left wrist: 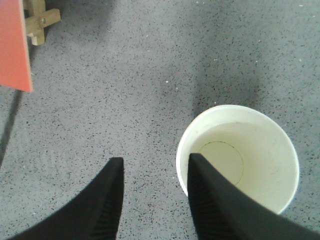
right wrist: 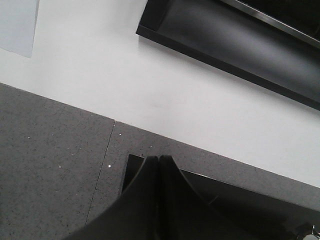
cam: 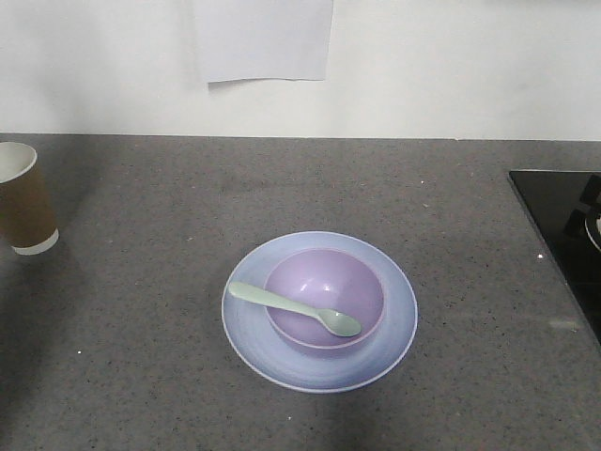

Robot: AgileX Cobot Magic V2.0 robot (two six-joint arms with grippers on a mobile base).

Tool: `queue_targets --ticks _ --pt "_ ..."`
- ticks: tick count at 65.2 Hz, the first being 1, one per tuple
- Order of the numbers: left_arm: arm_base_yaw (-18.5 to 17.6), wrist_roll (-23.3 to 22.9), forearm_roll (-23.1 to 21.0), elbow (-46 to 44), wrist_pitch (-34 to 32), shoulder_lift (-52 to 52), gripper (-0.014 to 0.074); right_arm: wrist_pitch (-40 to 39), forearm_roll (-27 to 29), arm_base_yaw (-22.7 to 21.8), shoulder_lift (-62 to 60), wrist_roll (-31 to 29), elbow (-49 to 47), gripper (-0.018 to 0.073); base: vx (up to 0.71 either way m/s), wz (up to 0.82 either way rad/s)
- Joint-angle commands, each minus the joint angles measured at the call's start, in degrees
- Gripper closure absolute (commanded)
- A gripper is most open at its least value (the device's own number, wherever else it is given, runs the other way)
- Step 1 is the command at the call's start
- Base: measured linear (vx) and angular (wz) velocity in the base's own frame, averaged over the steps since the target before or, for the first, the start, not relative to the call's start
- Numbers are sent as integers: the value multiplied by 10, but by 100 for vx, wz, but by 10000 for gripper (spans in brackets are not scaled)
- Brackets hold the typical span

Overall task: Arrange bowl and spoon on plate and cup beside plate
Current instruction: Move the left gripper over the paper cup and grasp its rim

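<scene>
The pale blue plate (cam: 255, 349) lies mid-counter with the lavender bowl (cam: 329, 277) standing on it. The mint spoon (cam: 282, 303) rests across the bowl, scoop at the right rim and handle over the left rim. The brown paper cup (cam: 23, 199) stands upright at the far left edge of the front view, well apart from the plate. In the left wrist view I look down into the cup (left wrist: 252, 150). My left gripper (left wrist: 156, 159) is open with bare counter between its fingers, and its right finger (left wrist: 210, 200) overlaps the cup's left rim. My right gripper (right wrist: 159, 158) is shut and holds nothing.
A black cooktop (cam: 563, 225) is set into the counter at the right, and my right gripper hovers by its corner (right wrist: 131, 165). An orange board (left wrist: 12, 45) and a wooden block (left wrist: 42, 20) stand beyond the cup. A white wall backs the counter.
</scene>
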Motion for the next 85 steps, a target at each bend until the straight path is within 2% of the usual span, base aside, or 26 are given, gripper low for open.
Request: queue_targets --ticks 1,37,85 --pt "0 4 1 -15 -22 -18 307 -9 -14 0 -7 -5 -13 566 0 0" --pt "0 13 1 -15 -37 32 307 -10 14 0 -7 -14 -13 565 0 0" --pt "0 13 0 -15 -35 85 308 -10 15 0 -7 -16 -13 565 0 0"
